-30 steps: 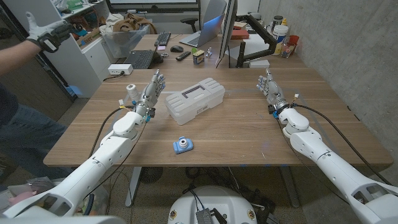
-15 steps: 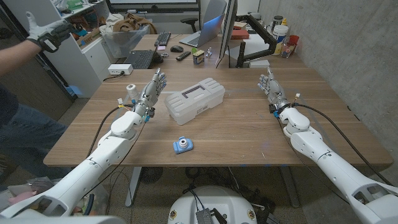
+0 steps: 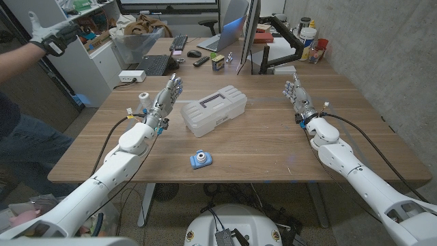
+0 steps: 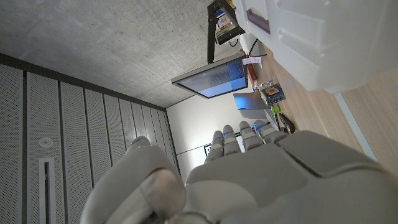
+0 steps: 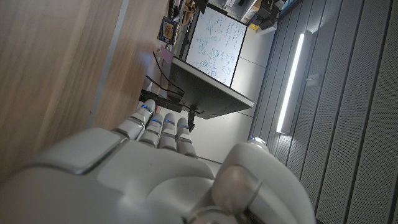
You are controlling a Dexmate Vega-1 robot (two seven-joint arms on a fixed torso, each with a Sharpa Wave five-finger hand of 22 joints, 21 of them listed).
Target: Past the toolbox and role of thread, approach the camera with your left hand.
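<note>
A small blue toy camera [image 3: 199, 160] lies on the wooden table [image 3: 259, 147] near its front edge. Behind it sits a white toolbox [image 3: 214, 109], whose corner [image 4: 323, 43] fills part of the left wrist view. A white roll of thread [image 3: 144, 100] stands at the left, just behind my left hand [image 3: 168, 98]. That hand is raised between the roll and the toolbox, fingers straight and apart, holding nothing; its palm [image 4: 249, 180] faces the wrist camera. My right hand [image 3: 298, 100] stands at the right, fingers extended, empty, its palm [image 5: 143, 174] toward its own camera.
Monitors [image 3: 246, 34], a laptop, a keyboard [image 3: 155, 65], a mouse and small boxes crowd the table's far side. A person [image 3: 27, 89] stands at the left with a gloved hand [image 3: 51, 34] raised. A concrete wall runs along the right.
My left hand has crept slightly forward and up beside the toolbox. The right hand has shifted slightly. The objects lie where they were.
</note>
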